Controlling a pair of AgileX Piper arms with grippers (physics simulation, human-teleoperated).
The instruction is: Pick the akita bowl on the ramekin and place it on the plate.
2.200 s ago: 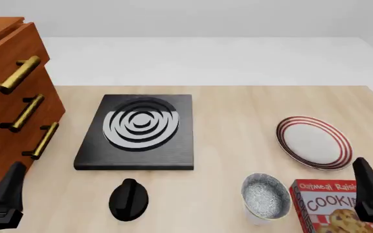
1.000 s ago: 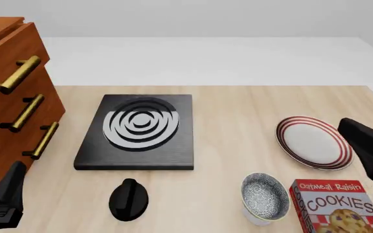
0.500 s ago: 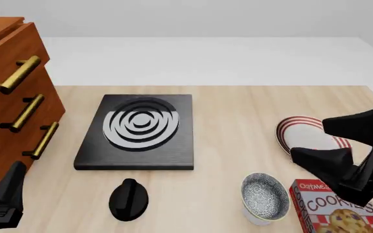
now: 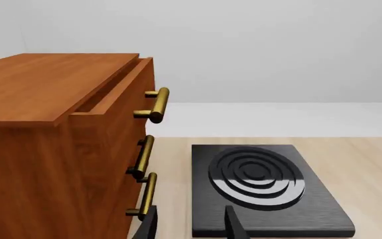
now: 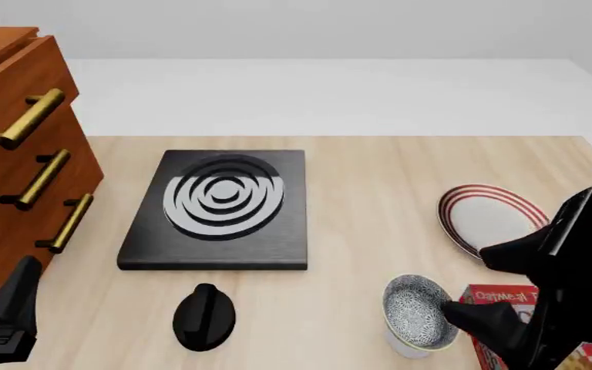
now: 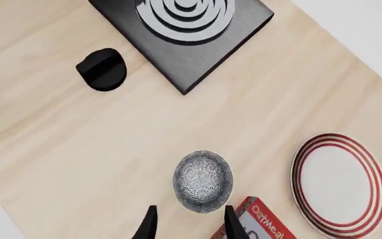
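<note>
**Right tool open above the akita bowl**

The right tool [image 5: 502, 289] hangs with its fingers spread, above the near right part of the worktop [image 5: 368, 193]. One dark finger reaches over the rim of the akita bowl [image 5: 419, 312]; whether it touches cannot be told. The bowl sits stacked on the ramekin [image 5: 412, 345], of which only a strip of white wall shows below it. A cookie box [image 5: 496, 297] lies just beside them, mostly hidden behind the arm. The plate [image 5: 481, 216] rests farther back on the right, apart from the bowl. From the right wrist, the bowl [image 6: 203, 181] appears just ahead of the parted fingertips. The left tool [image 4: 187, 224] is open too, low beside the wooden drawer cabinet [image 5: 8, 154], facing the black stove plate [image 5: 219, 208]. A black knob [image 5: 203, 316] lies in front of the stove.
</note>
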